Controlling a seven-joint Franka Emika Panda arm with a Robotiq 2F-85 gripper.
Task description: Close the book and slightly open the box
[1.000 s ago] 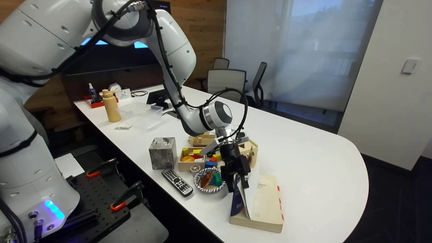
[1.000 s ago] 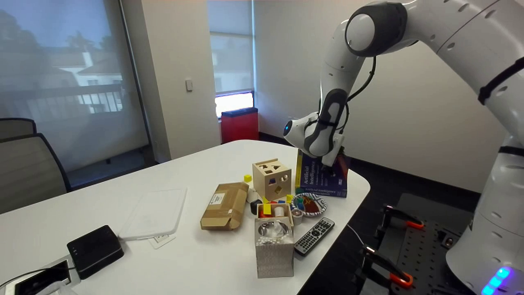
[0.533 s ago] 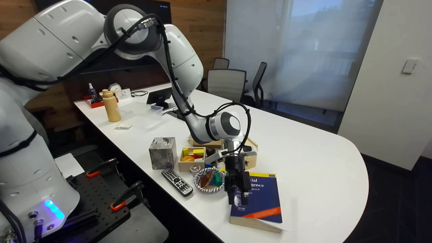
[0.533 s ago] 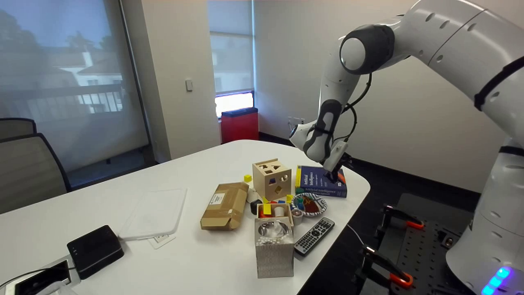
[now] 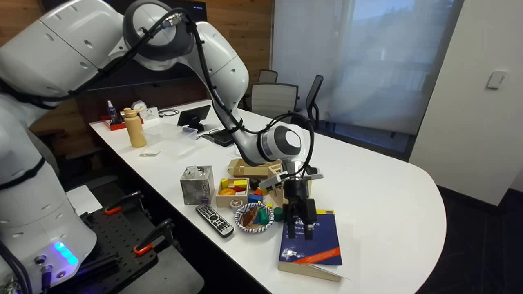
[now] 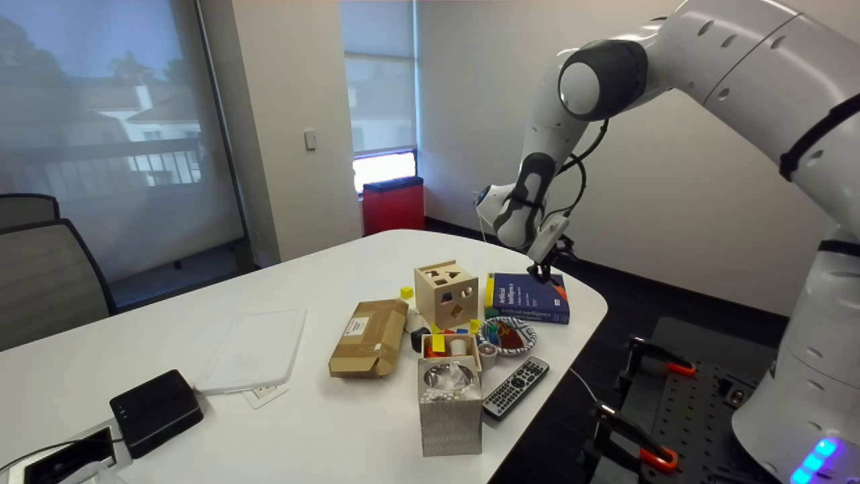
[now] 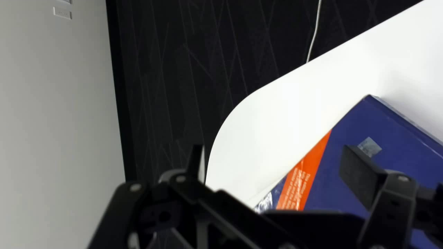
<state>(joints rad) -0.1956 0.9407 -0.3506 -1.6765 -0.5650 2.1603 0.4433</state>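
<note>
The table (image 5: 388, 196) carries the whole spread, and the arm (image 5: 222, 61) reaches across to its rounded end. There the book (image 5: 312, 247) lies flat, its blue cover (image 7: 401, 148) down over the pages, though what looks like a page (image 5: 335, 272) pokes out at one corner. I judge the closing done, and the step in hand to be the changeover to the box (image 6: 447, 296). That stands upright just beside the book, its top panel (image 6: 446, 277) of cut-outs apparently seated; which face serves as the lid I cannot tell for sure.

The gripper (image 5: 300, 233) hangs over the book, seemingly clear of the cover, its fingers (image 7: 360, 173) spread apart with nothing between them. The next move calls for lifting away, crossing to the box and shifting the lid only a little, so a gentle fingertip push may serve better than a firm pull. Smaller things want room on the way: the dish (image 5: 254, 230) near the book, and the yellow cube (image 6: 406, 292) just beside the box, on the side away from the book.
</note>
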